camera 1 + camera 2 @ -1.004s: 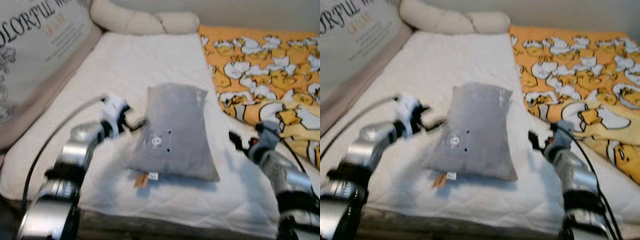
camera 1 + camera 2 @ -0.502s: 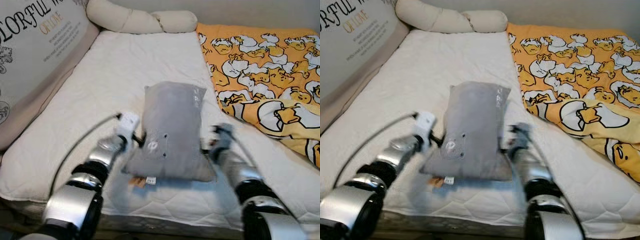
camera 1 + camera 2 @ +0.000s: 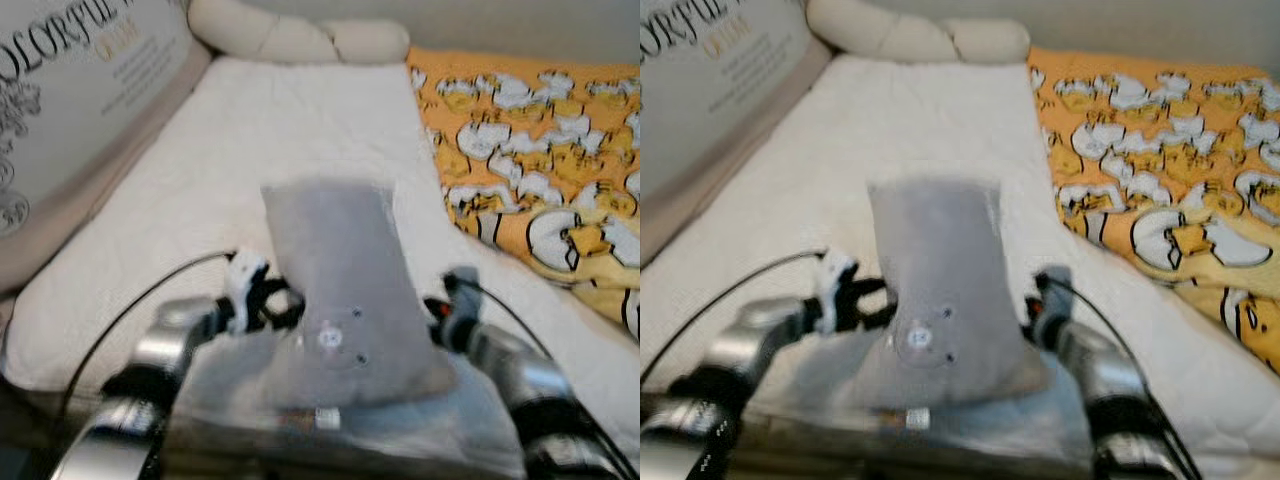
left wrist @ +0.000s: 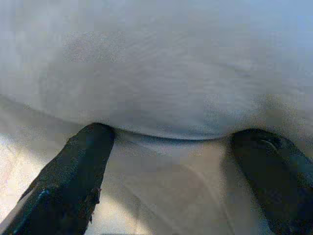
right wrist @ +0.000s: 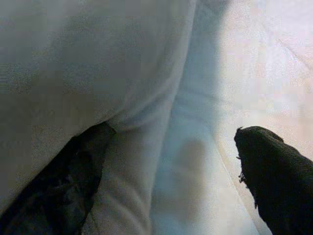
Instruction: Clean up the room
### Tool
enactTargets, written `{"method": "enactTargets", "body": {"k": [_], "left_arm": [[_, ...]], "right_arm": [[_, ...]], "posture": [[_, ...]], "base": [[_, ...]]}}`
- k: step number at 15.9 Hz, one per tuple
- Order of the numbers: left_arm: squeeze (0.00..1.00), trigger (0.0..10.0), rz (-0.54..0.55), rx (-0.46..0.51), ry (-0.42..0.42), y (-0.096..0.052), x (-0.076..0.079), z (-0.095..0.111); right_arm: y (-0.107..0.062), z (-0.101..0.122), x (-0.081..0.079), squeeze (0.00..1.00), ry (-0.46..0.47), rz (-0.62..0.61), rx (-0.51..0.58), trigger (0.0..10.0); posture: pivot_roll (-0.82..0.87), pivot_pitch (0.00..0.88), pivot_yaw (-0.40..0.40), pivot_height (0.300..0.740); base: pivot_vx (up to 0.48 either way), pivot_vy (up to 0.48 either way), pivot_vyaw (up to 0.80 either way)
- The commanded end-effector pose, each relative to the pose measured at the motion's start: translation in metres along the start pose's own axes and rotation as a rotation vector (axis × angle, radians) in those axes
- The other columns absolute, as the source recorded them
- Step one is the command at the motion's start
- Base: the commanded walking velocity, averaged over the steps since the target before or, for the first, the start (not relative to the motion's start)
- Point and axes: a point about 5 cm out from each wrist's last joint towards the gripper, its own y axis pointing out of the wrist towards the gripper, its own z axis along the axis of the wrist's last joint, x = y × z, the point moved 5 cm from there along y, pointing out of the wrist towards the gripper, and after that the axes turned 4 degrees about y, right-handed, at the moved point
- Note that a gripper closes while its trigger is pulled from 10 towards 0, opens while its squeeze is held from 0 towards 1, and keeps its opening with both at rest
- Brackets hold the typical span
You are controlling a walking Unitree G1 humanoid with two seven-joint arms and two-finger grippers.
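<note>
A grey pillow (image 3: pixel 340 290) with a small round face patch lies near the front edge of the white mattress (image 3: pixel 270 120). My left gripper (image 3: pixel 285 305) presses on its left side and my right gripper (image 3: pixel 435 310) on its right side. In the left wrist view, the left gripper (image 4: pixel 176 161) is open, its black fingers (image 4: pixel 73 181) spread against the grey fabric. The right wrist view has the right gripper (image 5: pixel 171 181) open too, one finger tucked beneath the pillow (image 5: pixel 73 63).
An orange blanket (image 3: pixel 540 130) with a duck print covers the right side of the bed. A cream bolster (image 3: pixel 290 40) lies along the far end. A large printed cushion (image 3: pixel 70 100) leans along the left side.
Both arms closed in on the grey pillow from its sides, and it has now slid toward me along the mattress between them. The view has also shifted a little.
</note>
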Motion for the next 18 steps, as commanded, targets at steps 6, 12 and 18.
{"method": "enactTargets", "body": {"k": [6, 12, 18], "left_arm": [[1.0, 10.0, 0.144, -0.051, 0.036, -0.022, -0.019, -0.015], [1.0, 10.0, 0.301, 0.188, -0.327, -0.042, -0.049, -0.01], [1.0, 10.0, 0.158, 0.209, -0.442, 0.002, -0.021, -0.007]], "right_arm": [[-0.015, 0.005, 0.033, 1.0, -0.006, -0.162, 0.044, 10.0], [-0.013, 0.028, 0.034, 1.0, 0.339, -0.048, 0.219, 10.0], [0.016, -0.003, -0.02, 1.0, 0.427, 0.218, 0.076, 10.0]], "posture": [[-0.03, 0.0, -0.026, 0.74], [-0.02, 0.0, -0.016, 0.74], [-0.04, 0.0, 0.009, 0.74]], "base": [[0.0, 0.0, 0.0], [0.0, 0.0, 0.0], [0.0, 0.0, 0.0]]}}
